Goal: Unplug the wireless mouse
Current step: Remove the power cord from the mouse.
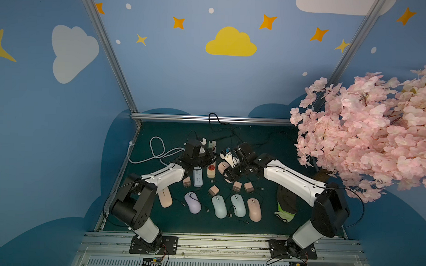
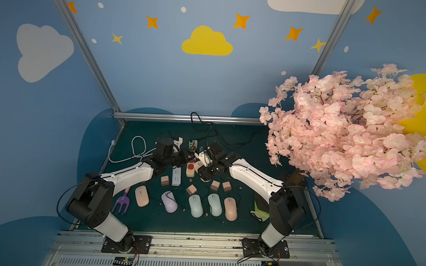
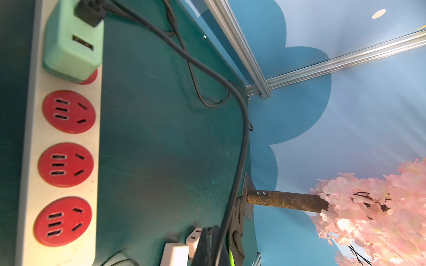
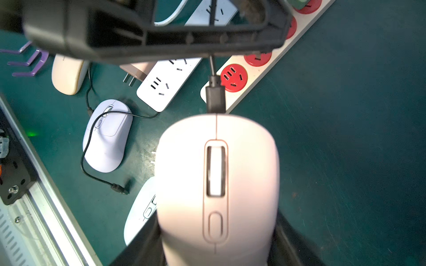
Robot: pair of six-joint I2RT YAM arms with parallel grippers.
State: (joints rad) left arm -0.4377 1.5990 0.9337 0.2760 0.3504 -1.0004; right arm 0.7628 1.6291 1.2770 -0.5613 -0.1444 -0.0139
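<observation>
Right wrist view: the pink mouse (image 4: 216, 184) is clamped at its sides by the right gripper (image 4: 216, 248) and is held over the green table (image 4: 345, 161), just beside the end of the red-socket power strip (image 4: 265, 69). A black plug (image 4: 215, 96) is seated in its front. The black cable (image 4: 211, 65) above the plug is pinched by the closed left gripper (image 4: 207, 43). A lilac mouse (image 4: 107, 138) is seen lying nearby.

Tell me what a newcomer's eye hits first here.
The pink blossom tree looming over the right side of the green table dominates both top views. In the right wrist view a pink mouse fills the frame close up, a black plug seated in its front. Beyond it lies a white power strip with red sockets, and a row of pastel mice lines the table's near side.
</observation>
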